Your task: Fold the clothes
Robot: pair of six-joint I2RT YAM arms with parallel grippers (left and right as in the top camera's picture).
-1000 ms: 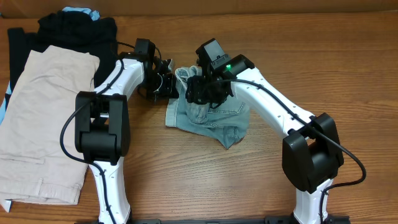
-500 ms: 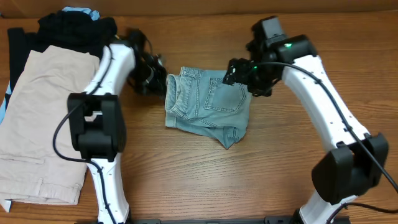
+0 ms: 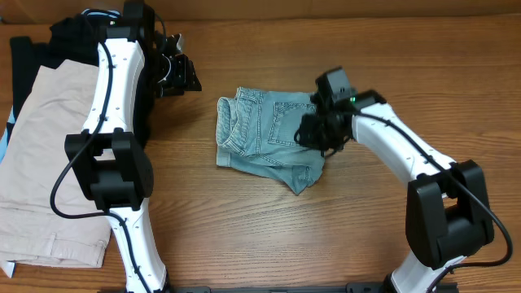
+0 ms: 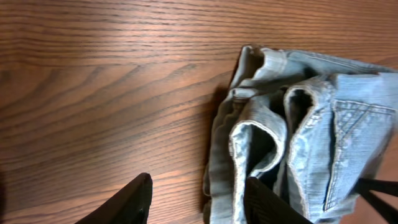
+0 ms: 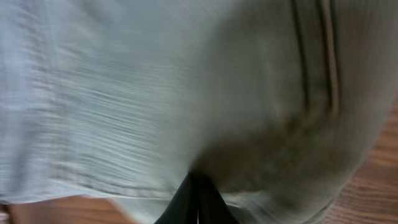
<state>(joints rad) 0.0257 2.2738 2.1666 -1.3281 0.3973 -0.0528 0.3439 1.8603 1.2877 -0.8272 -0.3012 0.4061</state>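
The clothes, light blue denim shorts (image 3: pixel 264 138), lie folded in a compact bundle at the table's middle, waistband to the left and a back pocket facing up. My left gripper (image 3: pixel 177 73) hovers up and to the left of them, near the black garment, open and empty; the left wrist view shows its gripper (image 4: pixel 199 205) with both fingers apart above the wood and the shorts' (image 4: pixel 298 124) waistband edge. My right gripper (image 3: pixel 311 133) is down on the shorts' right side. In the right wrist view the gripper (image 5: pixel 198 190) is shut, tips together against blurred denim (image 5: pixel 186 81).
Beige khaki shorts (image 3: pixel 57 155) lie flat along the table's left side, partly over a black garment (image 3: pixel 89 37) at the back left. A bit of light blue cloth (image 3: pixel 104 14) peeks out behind it. Bare wood surrounds the denim bundle.
The left gripper drew back from the shorts' left edge toward the back left and opened. The right gripper swung out to the right, then came down on the shorts' right side and shut.
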